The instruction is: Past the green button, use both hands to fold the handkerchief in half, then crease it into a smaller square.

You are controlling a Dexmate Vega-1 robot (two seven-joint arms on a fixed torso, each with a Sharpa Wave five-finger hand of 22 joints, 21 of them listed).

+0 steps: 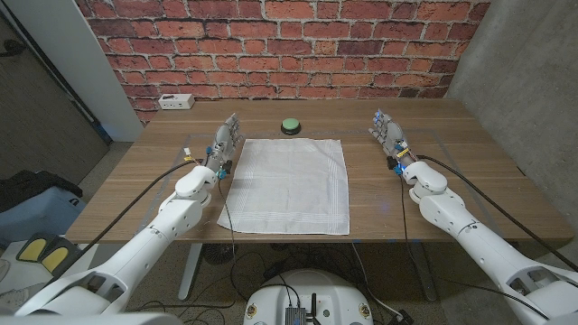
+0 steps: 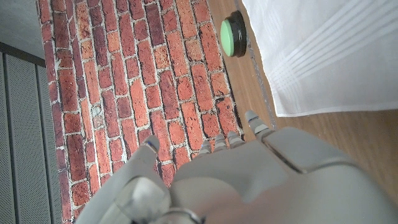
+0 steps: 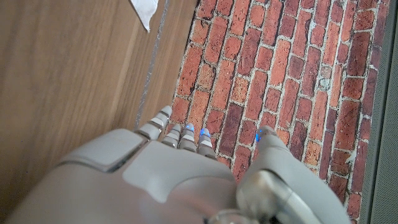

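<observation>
Head view: handkerchief flat, uncovered; both hands' fingers apart, empty, partly foreshortened

The handkerchief lay spread at the middle of the worktop, with the button just behind its far edge. The left hand stood just beside the cloth's left edge; the right hand stood apart on its right. A power strip lay at the far left corner, before the wall.
</observation>
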